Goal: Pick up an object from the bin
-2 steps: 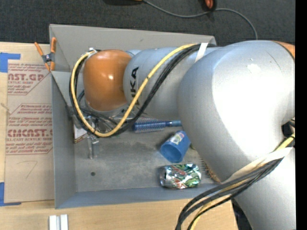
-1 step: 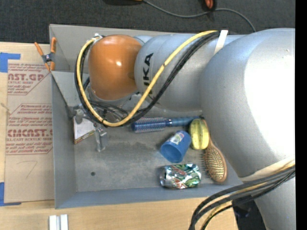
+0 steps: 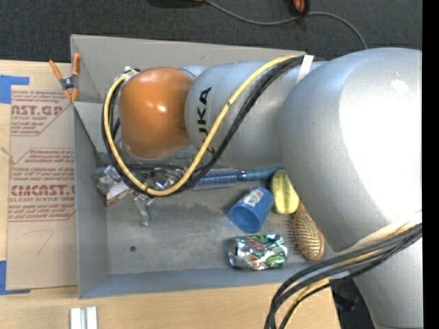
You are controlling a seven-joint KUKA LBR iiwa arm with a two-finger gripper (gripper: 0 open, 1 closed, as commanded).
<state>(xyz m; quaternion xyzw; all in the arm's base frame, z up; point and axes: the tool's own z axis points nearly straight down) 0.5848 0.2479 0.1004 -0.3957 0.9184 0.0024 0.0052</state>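
The gripper sat low by the grey metal bin's left wall, its opening and any catch impossible to tell; likely the grasp step; the blue bristled plastic brush lay near, toward the bin's middle; next needs closing, then lifting.

Robot lab, KUKA arm, metal bin

Lettering on the rounded grey metal arm link
Black "UKA", running sideways along the link, at about twelve o'clock over the grey metal bin.
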